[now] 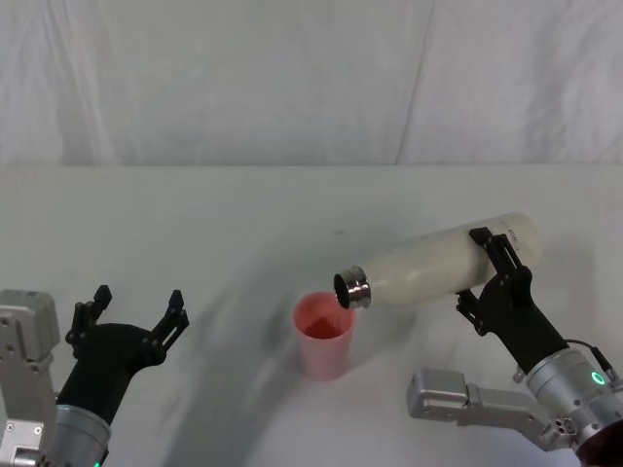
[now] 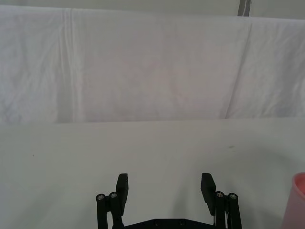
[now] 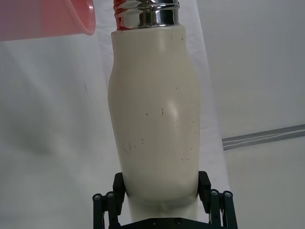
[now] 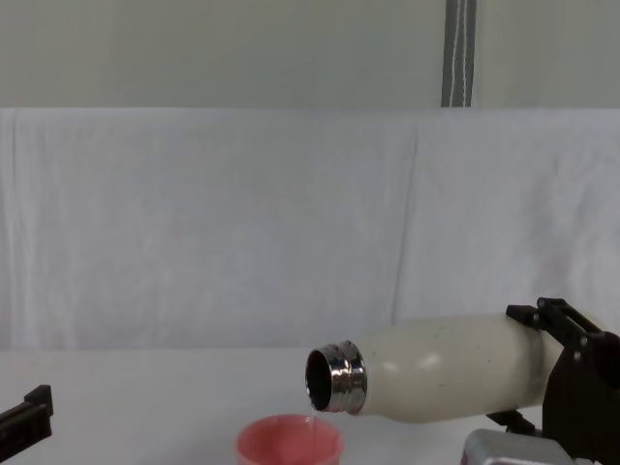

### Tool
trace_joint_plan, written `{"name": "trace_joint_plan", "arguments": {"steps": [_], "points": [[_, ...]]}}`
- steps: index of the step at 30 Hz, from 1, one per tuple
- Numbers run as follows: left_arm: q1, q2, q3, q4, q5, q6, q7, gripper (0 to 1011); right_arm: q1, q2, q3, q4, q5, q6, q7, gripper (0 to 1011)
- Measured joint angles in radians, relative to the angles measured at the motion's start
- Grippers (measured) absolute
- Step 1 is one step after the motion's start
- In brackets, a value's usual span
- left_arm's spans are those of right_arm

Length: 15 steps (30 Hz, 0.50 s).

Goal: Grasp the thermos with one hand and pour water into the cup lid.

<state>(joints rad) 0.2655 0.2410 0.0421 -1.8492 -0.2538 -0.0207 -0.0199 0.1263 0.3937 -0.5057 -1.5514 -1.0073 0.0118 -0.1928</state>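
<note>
The right end effector (image 1: 492, 272) clamped the thermos (image 1: 443, 265) near its base, mouth tipped over the cup (image 1: 324, 334). The smooth, rigid, likely heavy body suited this low grip. The left end effector (image 1: 136, 311) stood wide.

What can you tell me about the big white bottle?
The thermos is a tall, matte cream-white bottle with a shiny threaded steel neck and no cap. It is tipped almost flat in the air, mouth just above the pink cup lid. The right gripper clamps its base end. A thin stream of water falls from the mouth.
</note>
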Motion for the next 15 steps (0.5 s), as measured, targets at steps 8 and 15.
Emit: {"name": "trace_joint_plan", "arguments": {"steps": [8, 15], "points": [[0.000, 0.000, 0.000, 0.000, 0.000, 0.000, 0.000, 1001, 0.001, 0.000, -0.002, 0.001, -0.001, 0.000, 0.001, 950], [0.000, 0.000, 0.000, 0.000, 0.000, 0.000, 0.000, 1001, 0.004, -0.001, -0.003, 0.005, -0.001, 0.000, 0.002, 950]]}}
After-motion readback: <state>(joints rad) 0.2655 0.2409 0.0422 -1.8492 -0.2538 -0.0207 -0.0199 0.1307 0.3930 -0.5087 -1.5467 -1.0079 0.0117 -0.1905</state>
